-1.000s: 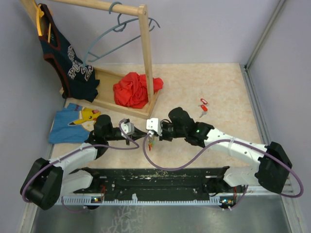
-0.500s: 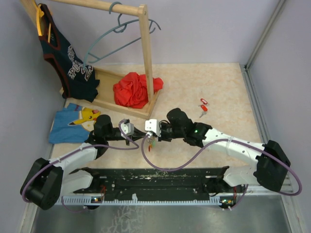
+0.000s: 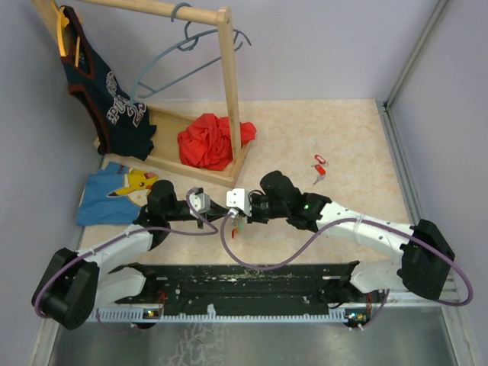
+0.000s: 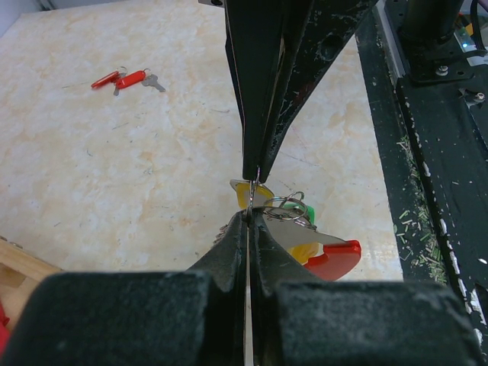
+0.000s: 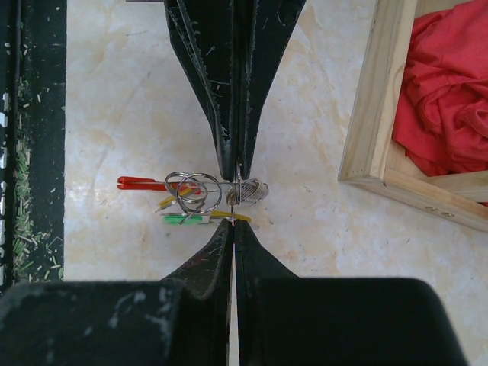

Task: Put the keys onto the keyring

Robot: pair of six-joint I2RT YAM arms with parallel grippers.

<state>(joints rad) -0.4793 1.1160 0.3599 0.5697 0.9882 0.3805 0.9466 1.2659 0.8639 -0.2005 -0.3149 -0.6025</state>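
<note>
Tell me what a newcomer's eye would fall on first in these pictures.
Mid-table, the black left gripper and right gripper pinch, tip to tip, a bunch of small keys with red, yellow and green plastic heads. A crumpled red cloth lies in the wooden rack base behind; two red-tagged keys lie apart, further right.

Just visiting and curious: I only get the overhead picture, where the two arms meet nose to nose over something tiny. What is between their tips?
Observer: The left wrist view shows a key bunch with yellow, green and red heads.
Operator: Are both arms gripping it?
Observer: In the right wrist view the left gripper and right gripper are both shut, tip to tip, pinching the bunch from opposite sides.
Operator: And the red specks further right?
Observer: Up close they are two loose red keys, one metal blade showing, lying apart from the bunch.
</note>
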